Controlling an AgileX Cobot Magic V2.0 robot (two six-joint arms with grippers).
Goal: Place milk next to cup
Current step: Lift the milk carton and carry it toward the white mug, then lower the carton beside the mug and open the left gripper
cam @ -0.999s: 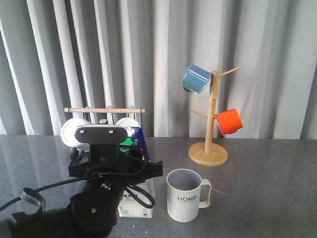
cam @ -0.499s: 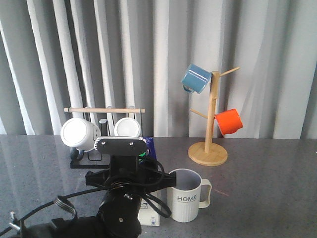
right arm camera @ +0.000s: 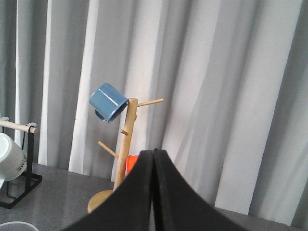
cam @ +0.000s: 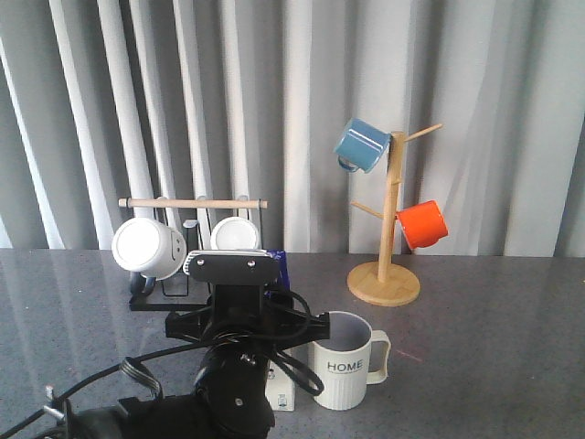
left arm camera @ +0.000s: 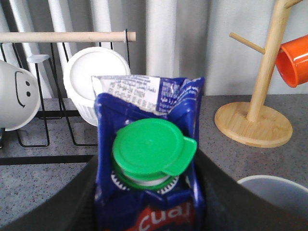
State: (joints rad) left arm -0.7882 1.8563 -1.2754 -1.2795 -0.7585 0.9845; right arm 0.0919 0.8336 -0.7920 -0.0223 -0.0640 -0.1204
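Two arms on this rig, and only the left arm [cam: 224, 366] fills the front view, a big black mass of joints and cables low in the foreground. Behind it the grey table [cam: 494, 347] runs back to a pale pleated curtain [cam: 292, 110]. The wooden mug tree [cam: 391, 219] stands toward the right, with a blue enamel mug [cam: 361, 144] hung high and an orange enamel mug [cam: 422, 224] lower down. On the left there's a black wire rack [cam: 178, 274] with a wooden rail [cam: 192, 203] across its top, carrying two white mugs [cam: 146, 248] turned on their sides.

Now the milk carton [left arm camera: 149, 159]: blue and white, upright, right up against the wrist camera with its green cap [left arm camera: 151, 149] facing us. The left gripper [left arm camera: 149, 211] has its dark fingers [left arm camera: 57, 202] pressed on both flanks of the carton, clamped around it. From the front the carton is mostly hidden by the arm; a white corner shows at table level, just beside the ribbed cream HOME cup [cam: 345, 370], on the cup's left. Whether carton and cup touch, I cannot tell. The cup's handle points right.

The right gripper [right arm camera: 154, 192] shows its black fingers [right arm camera: 137, 197] pressed flat together with nothing between them, facing the mug tree.
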